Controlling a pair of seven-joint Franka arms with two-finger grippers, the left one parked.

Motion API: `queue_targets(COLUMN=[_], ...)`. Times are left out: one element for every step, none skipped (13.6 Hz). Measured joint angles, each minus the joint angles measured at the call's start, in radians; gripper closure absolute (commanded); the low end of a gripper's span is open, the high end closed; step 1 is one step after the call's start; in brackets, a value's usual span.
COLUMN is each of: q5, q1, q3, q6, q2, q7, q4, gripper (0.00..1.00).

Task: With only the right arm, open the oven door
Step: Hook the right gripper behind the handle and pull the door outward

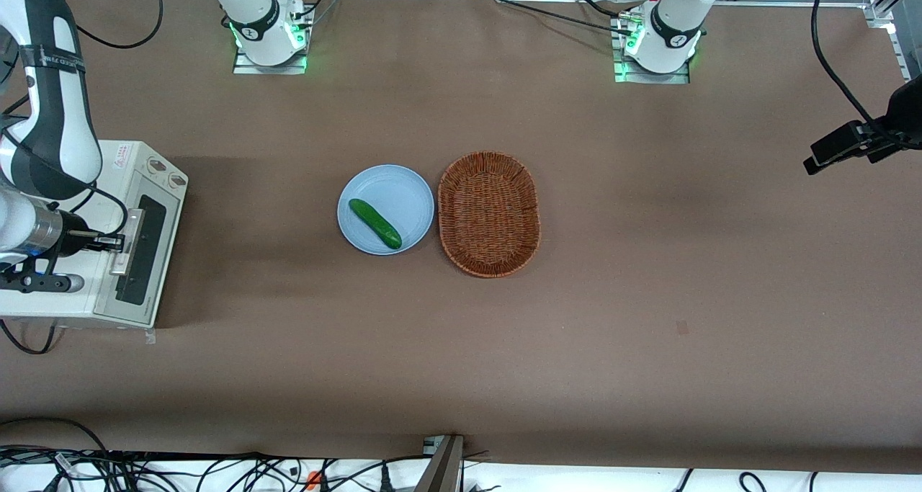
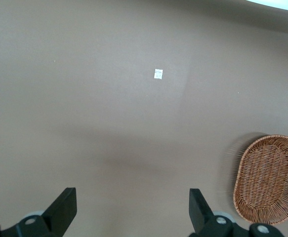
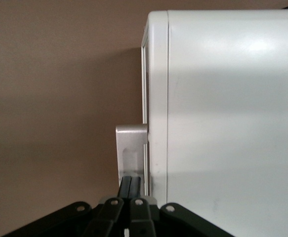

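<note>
**Fingers tucked in at the oven's handle**

The right arm (image 1: 43,117) reaches over the white toaster oven (image 1: 79,276) at its own end of the counter (image 1: 648,297), so the gripper (image 1: 108,244) meets the silver bar handle (image 3: 130,148) end-on. The fingers (image 3: 132,185) look pressed together, slipped into the gap between bar and door — placed to hook and pull, I'd guess. The oven door (image 1: 148,251) — light grey, dark window — sits flush, not yet open.

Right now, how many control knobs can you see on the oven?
2, both on the oven's control strip: one knob and a second knob slightly nearer the front camera. The end effector is at the door handle, nearer still.
</note>
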Motion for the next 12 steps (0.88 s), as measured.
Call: queue_targets(q5=[0.0, 0.0, 0.003, 0.005, 0.007, 0.008, 0.009, 0.017, 0.037, 0.054, 0.063, 0.07], q1=[0.0, 0.0, 0.0, 0.0, 0.0, 0.0, 0.0, 0.0, 0.0, 0.001, 0.002, 0.004], q3=[0.0, 0.0, 0.0, 0.0, 0.0, 0.0, 0.0, 0.0, 0.001, 0.003, 0.007, 0.014], q6=[0.006, 0.009, 0.01, 0.01, 0.01, 0.01, 0.01, 0.009, 0.008, 0.007, 0.006, 0.006], q2=[0.005, 0.012, 0.015, 0.015, 0.015, 0.015, 0.015, 0.016, 0.016, 0.018, 0.02, 0.023], q7=[0.0, 0.0, 0.001, 0.001, 0.001, 0.002, 0.002, 0.002, 0.004, 0.011, 0.024, 0.038], q4=[0.0, 0.0, 0.001, 0.001, 0.001, 0.001, 0.001, 0.001, 0.001, 0.001, 0.001, 0.0], gripper=[1.0, 1.0, 1.0, 1.0, 1.0, 1.0, 1.0, 1.0, 1.0, 1.0, 1.0, 1.0])
